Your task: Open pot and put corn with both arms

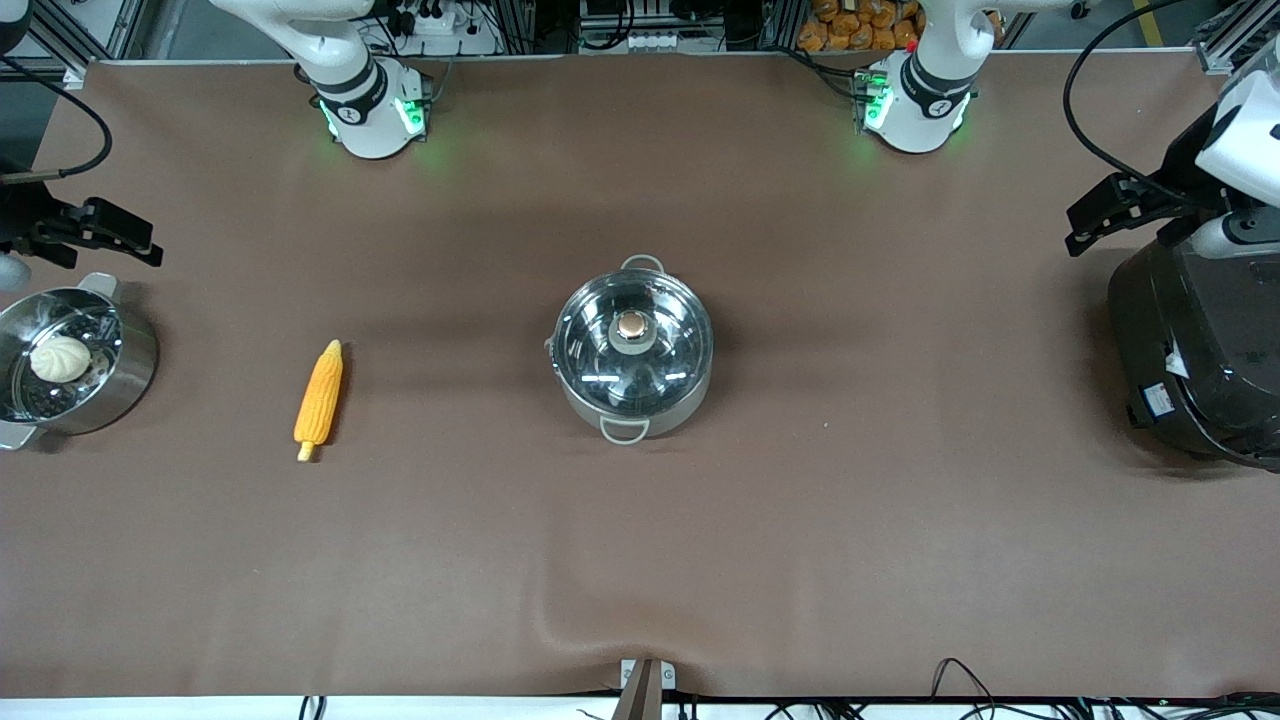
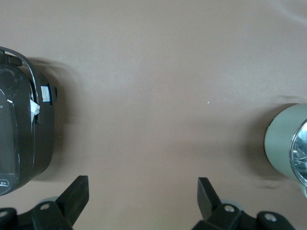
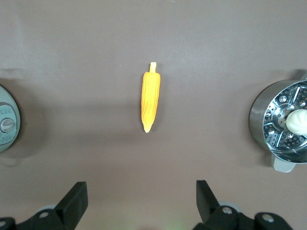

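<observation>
**Pot lidded, corn untouched as both jaws hang released**

Pale green at frame centre: the pot point(image 1: 634, 357) sits on the brown tabletop point(image 1: 800, 520) with its glass lid point(image 1: 634, 345) in place, coppery knob point(image 1: 632, 325) up, one loop handle toward my bases and one toward the front camera. The corn point(image 1: 320, 396) lies alone in the left-centre of the front view, well apart from the pot, its stem stub pointing toward the front camera and its tapered tip toward my bases.

My right gripper point(image 1: 95, 232) hangs at the left edge of the front view, above the steamer pot point(image 1: 75, 362), where a white bun point(image 1: 60, 358) rests on the perforated tray. Its jaws are released and hold nothing; the right wrist view shows both fingers point(image 3: 74, 203) spread wide, the corn lying between and past them.

My left gripper point(image 1: 1110, 212) hangs at the right edge of the front view, over the black rice cooker point(image 1: 1195, 350). Its jaws are likewise released, fingers point(image 2: 76, 196) apart over bare tabletop, with the cooker and the pot's wall at either edge of the left wrist view.
</observation>
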`<action>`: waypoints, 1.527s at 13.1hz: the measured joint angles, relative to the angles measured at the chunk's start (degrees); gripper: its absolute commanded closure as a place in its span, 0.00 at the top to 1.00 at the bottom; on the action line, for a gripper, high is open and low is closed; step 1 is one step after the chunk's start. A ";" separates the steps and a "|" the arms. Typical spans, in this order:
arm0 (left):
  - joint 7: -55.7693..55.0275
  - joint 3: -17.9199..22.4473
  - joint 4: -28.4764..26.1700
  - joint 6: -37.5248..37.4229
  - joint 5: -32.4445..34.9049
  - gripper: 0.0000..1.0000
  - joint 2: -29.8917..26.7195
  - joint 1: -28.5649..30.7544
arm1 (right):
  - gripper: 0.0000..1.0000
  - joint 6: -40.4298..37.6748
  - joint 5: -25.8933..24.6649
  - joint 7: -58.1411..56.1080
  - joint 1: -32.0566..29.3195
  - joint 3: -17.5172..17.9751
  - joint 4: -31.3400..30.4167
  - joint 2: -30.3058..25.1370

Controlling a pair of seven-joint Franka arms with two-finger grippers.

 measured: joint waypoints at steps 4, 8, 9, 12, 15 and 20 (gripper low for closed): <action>0.00 -0.07 -0.05 -0.35 0.00 1.00 0.13 -0.20 | 1.00 0.00 0.00 0.00 0.00 0.00 0.00 0.00; 0.17 -2.01 -0.02 2.00 -0.46 1.00 3.86 -2.44 | 1.00 -0.01 0.00 0.00 0.00 0.05 -0.29 0.13; -0.95 -3.01 0.50 3.46 -1.51 1.00 5.74 -3.67 | 1.00 0.45 0.03 -0.01 0.04 0.13 -0.89 0.38; -16.62 -5.25 6.47 4.99 -2.18 1.00 13.56 -11.68 | 1.00 6.98 0.07 -0.01 0.51 0.40 -5.80 2.56; -31.73 -5.34 12.52 8.31 -2.18 1.00 21.64 -20.11 | 1.00 17.30 0.07 -0.01 0.51 0.38 -13.23 6.45; -48.77 -4.97 13.97 19.95 -2.01 1.00 30.48 -27.63 | 1.00 28.77 0.07 -0.02 0.42 0.19 -20.68 13.13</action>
